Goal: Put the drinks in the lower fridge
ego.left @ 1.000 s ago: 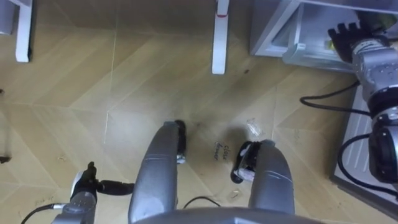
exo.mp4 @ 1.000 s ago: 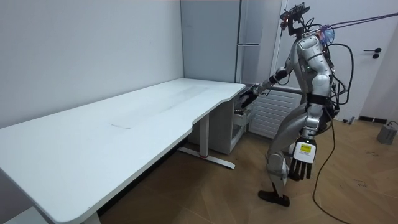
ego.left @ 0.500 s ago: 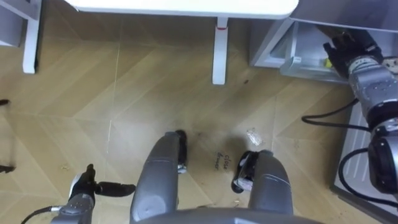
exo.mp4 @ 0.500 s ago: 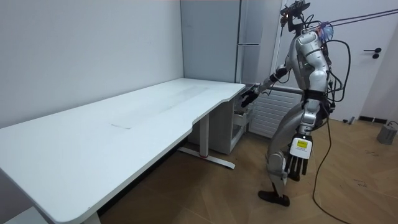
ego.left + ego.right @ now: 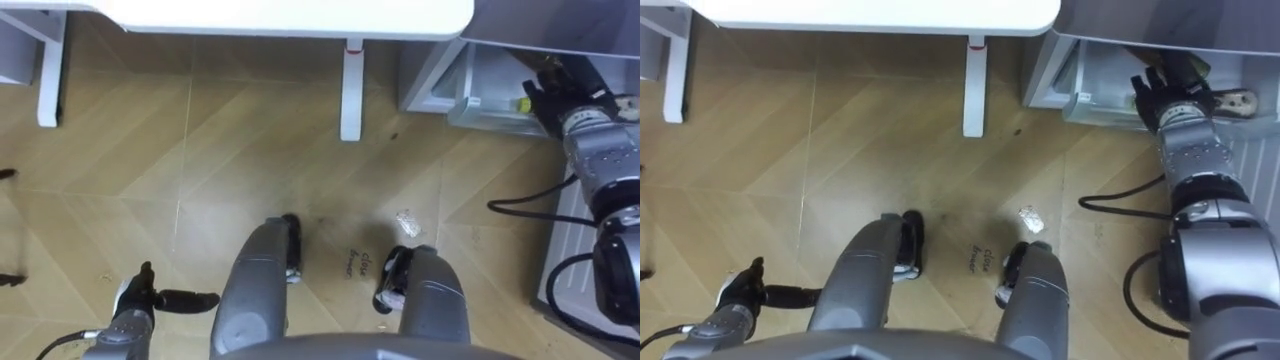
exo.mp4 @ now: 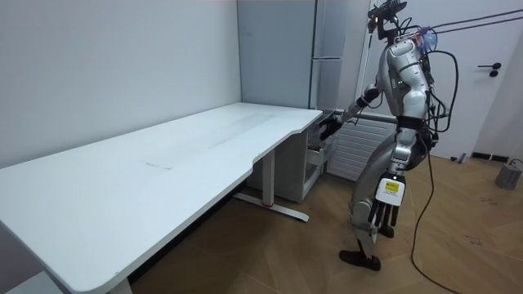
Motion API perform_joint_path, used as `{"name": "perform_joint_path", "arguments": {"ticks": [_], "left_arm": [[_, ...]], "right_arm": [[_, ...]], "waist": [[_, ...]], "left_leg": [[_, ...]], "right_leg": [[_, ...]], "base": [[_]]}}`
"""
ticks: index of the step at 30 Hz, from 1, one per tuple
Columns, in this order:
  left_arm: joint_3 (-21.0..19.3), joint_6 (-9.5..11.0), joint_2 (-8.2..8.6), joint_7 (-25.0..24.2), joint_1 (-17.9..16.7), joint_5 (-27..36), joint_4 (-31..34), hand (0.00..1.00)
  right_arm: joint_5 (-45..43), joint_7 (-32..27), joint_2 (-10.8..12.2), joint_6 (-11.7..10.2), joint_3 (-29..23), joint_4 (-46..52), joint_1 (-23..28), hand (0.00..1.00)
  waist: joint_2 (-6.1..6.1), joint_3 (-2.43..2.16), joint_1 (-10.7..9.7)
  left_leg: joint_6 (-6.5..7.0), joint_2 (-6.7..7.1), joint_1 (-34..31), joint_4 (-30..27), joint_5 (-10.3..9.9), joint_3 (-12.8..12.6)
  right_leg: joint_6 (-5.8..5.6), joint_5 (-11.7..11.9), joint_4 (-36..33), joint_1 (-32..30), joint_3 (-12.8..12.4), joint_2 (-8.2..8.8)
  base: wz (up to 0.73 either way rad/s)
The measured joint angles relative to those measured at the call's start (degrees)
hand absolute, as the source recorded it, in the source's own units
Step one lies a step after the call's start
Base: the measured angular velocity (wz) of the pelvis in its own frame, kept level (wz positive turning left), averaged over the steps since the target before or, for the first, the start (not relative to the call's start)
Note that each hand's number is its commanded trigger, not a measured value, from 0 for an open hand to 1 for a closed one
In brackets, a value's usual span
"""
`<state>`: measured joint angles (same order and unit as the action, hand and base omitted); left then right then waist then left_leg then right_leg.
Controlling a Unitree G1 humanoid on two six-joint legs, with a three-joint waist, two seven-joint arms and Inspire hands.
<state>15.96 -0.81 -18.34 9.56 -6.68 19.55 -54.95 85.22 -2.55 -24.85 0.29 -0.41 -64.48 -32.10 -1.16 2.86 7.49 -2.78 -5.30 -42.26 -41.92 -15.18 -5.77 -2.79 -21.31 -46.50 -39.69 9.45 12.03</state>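
Grey fridge point(image 6: 328, 49): smooth, tall metal box standing past the white desk's point(image 6: 163, 163) rounded corner. Its lower compartment point(image 5: 485, 85) is hanging open, pale and glossy inside.
Right hand point(image 5: 1167, 88): I am reaching it into that compartment, dark fingers loosely spread, gripping nothing I can make out.
Drinks: they are in the open compartment. A small yellow thing point(image 5: 523, 102) is showing just beside the fingers, its long axis unreadable.
Left hand point(image 5: 150, 298): hanging at the robot's side, fingers straight, carrying nothing.
Floor point(image 5: 200, 170): wood planks running in herringbone.

wood floor point(image 5: 200, 150) — crumpled scrap point(image 5: 406, 218), white desk point(image 6: 163, 163)
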Motion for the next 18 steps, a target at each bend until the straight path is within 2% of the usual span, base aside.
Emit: {"name": "perform_joint_path", "arguments": {"ticks": [5,8,10,11,18], "left_arm": [[-0.05,-0.11,0.10,1.94,-0.07,-0.04,0.18,0.00],[-0.01,-0.11,0.12,3.28,-0.07,-0.04,0.62,0.00],[-0.02,-0.06,0.09,3.70,-0.07,-0.04,0.86,0.00],[-0.03,-0.06,0.08,3.86,-0.15,-0.12,0.81,0.00],[-0.07,-0.46,0.04,5.19,-0.16,-0.27,1.01,0.00]], "right_arm": [[-0.15,-3.75,-0.11,-1.66,-3.93,0.00,1.71,0.00],[-0.33,-6.34,-0.28,-1.83,-5.56,-0.22,2.03,0.00],[-0.28,-7.73,-0.59,-2.00,-5.63,-0.44,2.80,0.00],[-0.11,-8.64,-0.63,-2.12,-5.96,-0.46,3.52,0.00],[0.37,-15.26,-0.52,-2.17,-6.06,-2.32,5.84,0.00]], "waist": [[0.17,-0.11,-0.86],[0.28,-0.18,-1.62],[0.29,-0.19,-2.00],[0.36,-0.37,-2.21],[0.46,-0.43,-2.53]], "left_leg": [[-0.04,0.06,0.22,0.27,0.03,0.00],[-0.06,0.05,0.33,0.58,0.08,-0.03],[-0.05,0.06,0.88,0.83,0.11,-0.09],[-0.03,0.05,1.12,0.91,0.10,-0.09],[0.11,0.04,1.68,1.32,0.19,-0.10]], "right_leg": [[0.01,0.01,0.16,0.13,-0.04,-0.05],[-0.01,0.20,0.66,0.24,-0.06,-0.18],[-0.08,0.31,1.11,0.88,-0.04,-0.19],[-0.15,0.35,1.43,1.31,0.10,-0.20],[-0.35,0.61,2.20,2.20,0.25,-0.35]], "base": [[0.00],[-0.02],[0.00],[0.00],[0.00]]}}
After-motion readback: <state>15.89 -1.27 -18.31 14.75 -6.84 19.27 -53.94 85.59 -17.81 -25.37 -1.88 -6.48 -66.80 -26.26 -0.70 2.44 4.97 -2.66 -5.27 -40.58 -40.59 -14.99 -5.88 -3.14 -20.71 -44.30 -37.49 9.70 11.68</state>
